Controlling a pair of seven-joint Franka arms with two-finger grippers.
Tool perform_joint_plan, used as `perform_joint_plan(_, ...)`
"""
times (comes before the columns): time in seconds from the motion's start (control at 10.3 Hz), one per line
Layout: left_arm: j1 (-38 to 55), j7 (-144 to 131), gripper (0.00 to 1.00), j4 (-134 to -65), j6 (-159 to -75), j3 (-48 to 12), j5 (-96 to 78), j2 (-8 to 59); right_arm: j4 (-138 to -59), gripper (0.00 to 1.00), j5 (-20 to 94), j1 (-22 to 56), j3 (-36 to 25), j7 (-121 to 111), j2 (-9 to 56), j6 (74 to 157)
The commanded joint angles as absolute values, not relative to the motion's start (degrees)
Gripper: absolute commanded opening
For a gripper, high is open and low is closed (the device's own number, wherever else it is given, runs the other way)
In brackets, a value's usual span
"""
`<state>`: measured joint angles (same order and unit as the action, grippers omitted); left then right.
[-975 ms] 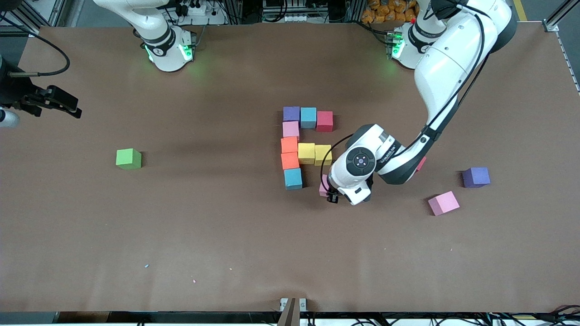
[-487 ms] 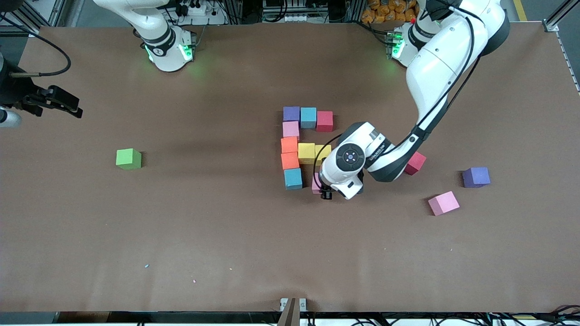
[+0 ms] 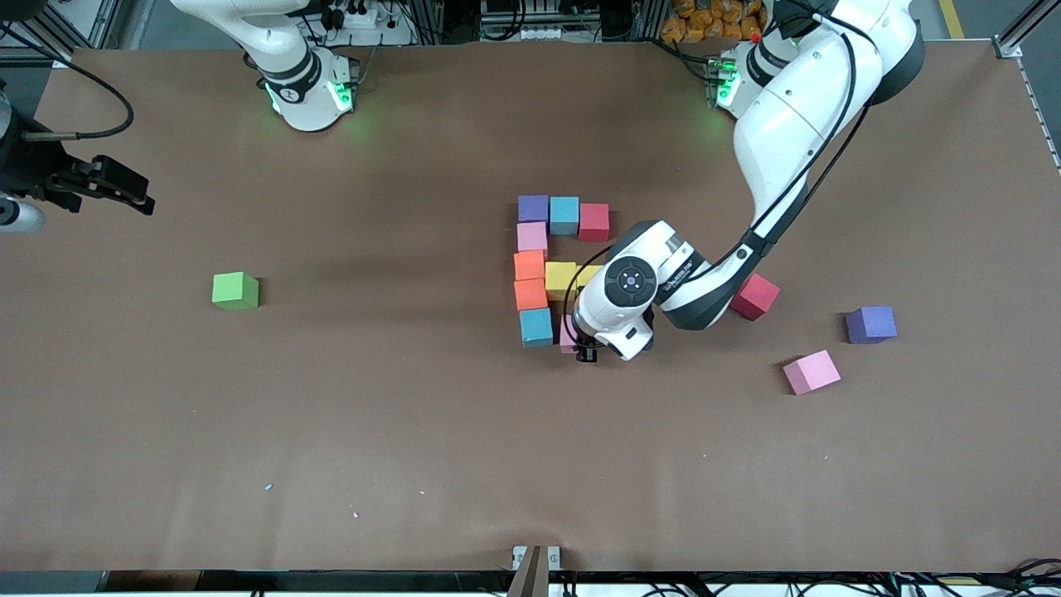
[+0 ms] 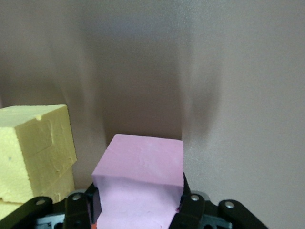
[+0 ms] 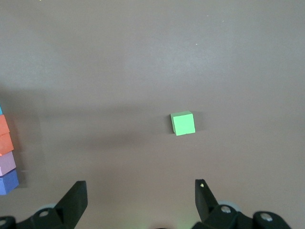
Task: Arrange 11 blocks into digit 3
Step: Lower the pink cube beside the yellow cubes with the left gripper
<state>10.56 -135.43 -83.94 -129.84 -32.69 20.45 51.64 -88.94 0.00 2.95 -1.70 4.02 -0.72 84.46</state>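
**A:** So the left gripper [image 3: 585,347] is clamped on a pink block [image 4: 140,183], and over the last second it's slid toward the light blue block [image 3: 536,327] at the near end of the figure, mid-table. Now it's just beside it.

**B:** So that's the bottom row of the 3 starting. Is the pink block down on the table [image 3: 414,431] yet?

**A:** Hard to say, the wrist hides most of it; probably very low. That move uncovered the loose red block [image 3: 754,297]. Spare pink [image 3: 811,371] and purple [image 3: 871,324] blocks sit toward the left arm's end.

**B:** Right arm?

**A:** It's waiting at its table edge, the right gripper [image 5: 140,200] spread wide, over the green cube [image 3: 235,291].
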Motion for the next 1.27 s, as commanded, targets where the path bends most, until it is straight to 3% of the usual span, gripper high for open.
perform_joint_plan(0.0, 11.43, -136.05, 0.01, -82.71, -130.25, -32.08, 17.76, 52.65, -89.38, 1.00, 0.53, 3.34, -1.85, 4.31, -1.41, 84.02)
perform_joint_plan(1.17, 12.74, -135.97, 0.04, -82.79, -133.24, -32.08, 15.29, 53.09, -89.21, 1.00, 0.53, 3.52, -1.85, 4.31, -1.41, 82.79)
